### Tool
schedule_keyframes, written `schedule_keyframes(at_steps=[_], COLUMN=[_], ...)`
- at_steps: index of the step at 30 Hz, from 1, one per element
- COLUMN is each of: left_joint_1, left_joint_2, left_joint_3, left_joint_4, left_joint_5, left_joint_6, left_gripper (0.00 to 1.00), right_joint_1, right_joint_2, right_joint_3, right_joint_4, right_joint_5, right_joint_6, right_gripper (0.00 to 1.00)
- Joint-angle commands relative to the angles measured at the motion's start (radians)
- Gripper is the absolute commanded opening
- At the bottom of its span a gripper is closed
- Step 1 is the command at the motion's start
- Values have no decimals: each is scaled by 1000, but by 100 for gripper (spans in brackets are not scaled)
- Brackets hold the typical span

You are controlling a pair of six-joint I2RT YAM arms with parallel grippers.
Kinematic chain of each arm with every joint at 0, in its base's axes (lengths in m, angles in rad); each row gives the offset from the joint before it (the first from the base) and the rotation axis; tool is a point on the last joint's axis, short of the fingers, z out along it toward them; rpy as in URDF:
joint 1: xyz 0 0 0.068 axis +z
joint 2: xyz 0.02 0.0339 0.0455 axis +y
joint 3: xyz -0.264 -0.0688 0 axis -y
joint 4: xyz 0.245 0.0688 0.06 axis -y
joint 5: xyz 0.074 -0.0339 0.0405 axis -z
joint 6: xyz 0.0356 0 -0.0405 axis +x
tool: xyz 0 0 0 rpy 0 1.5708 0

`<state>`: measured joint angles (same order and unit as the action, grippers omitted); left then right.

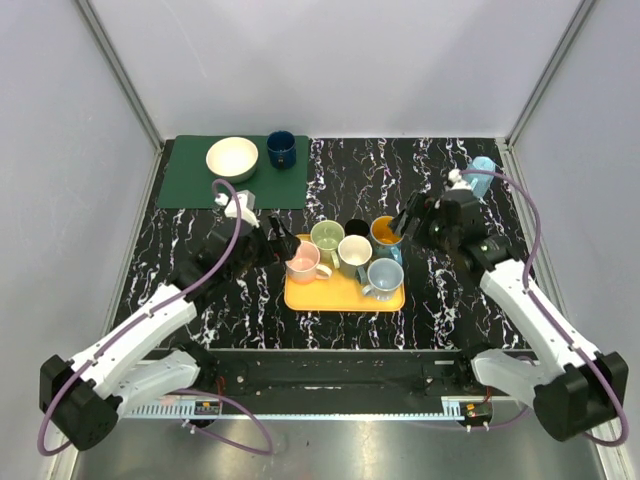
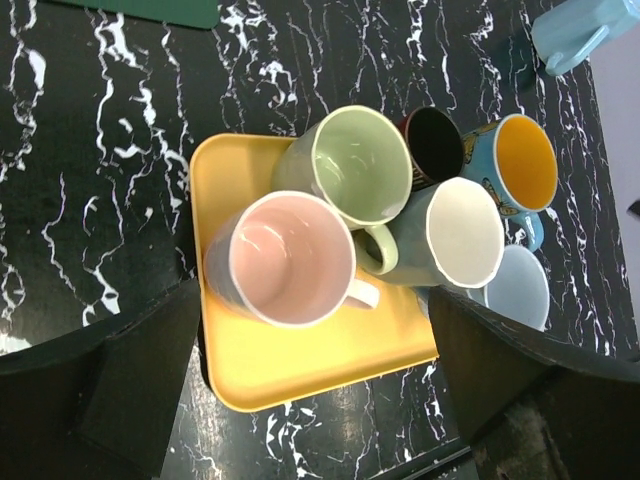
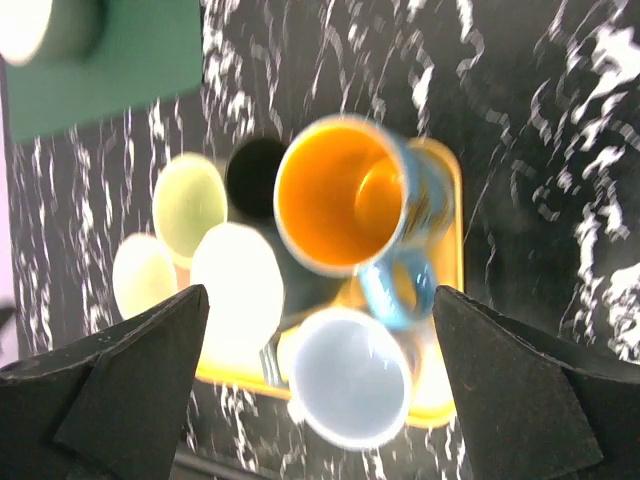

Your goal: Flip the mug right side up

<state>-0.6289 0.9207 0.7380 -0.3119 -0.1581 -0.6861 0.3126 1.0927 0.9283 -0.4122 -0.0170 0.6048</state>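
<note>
While both claws hang spread and empty, left gripper (image 1: 284, 244) at 9 o'clock of the yellow tray (image 1: 335, 296) beside the pink mug (image 1: 302, 262), right gripper (image 1: 406, 221) at 1 o'clock over the orange-lined mug (image 1: 385, 231), five tray mugs show open mouths. Pale-blue mug (image 1: 384, 273), 5 o'clock corner: mouth up too. Judgement: flip done.

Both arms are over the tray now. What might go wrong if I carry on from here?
1. The mugs are packed tight on the tray, and no gap shows between the pink mug and the green mug. A finger of the open left gripper pushing in may shove or tip a neighbour.
2. The open right gripper hangs over the orange-lined mug on the same tray, so the two arms may bump there.
</note>
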Motion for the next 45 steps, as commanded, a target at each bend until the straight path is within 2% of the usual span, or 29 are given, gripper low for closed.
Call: schedule_keyframes(at_steps=[1,5,9,15,22,25,27,28,30,31,32,35,37,38,40,41,45], left_joint_1=[-6,-89,-110,-199,-262,-267,-267,-267,-267,-269,-287,-371,-402,-428,-462,-495,-535], left_joint_2=[58,124,173,237,271,256,225,212,169,155,141,139,231,271,380,409,515], left_joint_3=[89,125,120,109,55,55,64,63,40,25,-15,-17,23,67,110,154,234], left_joint_4=[17,10,7,-36,-29,-59,-128,-147,-141,-106,2,113,125,131,131,128,120], left_joint_5=[49,-14,-29,-122,-219,-253,-280,-293,-285,-244,-212,-137,-28,6,35,35,6], left_joint_6=[101,103,4,-124,-455,-474,-486,-483,-454,-373,-319,-153,-63,-35,26,48,114], left_gripper=[99,99,99,93,85,92,99,99,99,99,98,89,87,78,77,73,73], right_joint_1=[114,177,241,243,244,287,350,417,454,457,459,457,459,459,459,459,459], right_joint_2=[-138,-137,-152,-188,-146,-102,-82,-70,-65,-74,-85,-131,-140,-139,-134,-136,-172], right_joint_3=[-28,1,-11,-46,-16,36,64,84,96,92,86,57,63,69,87,90,98], right_joint_4=[-105,-200,-224,-182,-146,-166,-201,-214,-244,-247,-247,-226,-235,-243,-270,-278,-306], right_joint_5=[54,156,282,249,223,146,201,237,342,359,377,410,411,411,419,420,434], right_joint_6=[-50,-40,-28,-11,-29,-109,-146,-151,-126,-90,-77,-47,-33,-31,-20,-19,-8], right_gripper=[100,100,100,98,97,96,96,97,99,100,100,100,100,100,100,100,100])
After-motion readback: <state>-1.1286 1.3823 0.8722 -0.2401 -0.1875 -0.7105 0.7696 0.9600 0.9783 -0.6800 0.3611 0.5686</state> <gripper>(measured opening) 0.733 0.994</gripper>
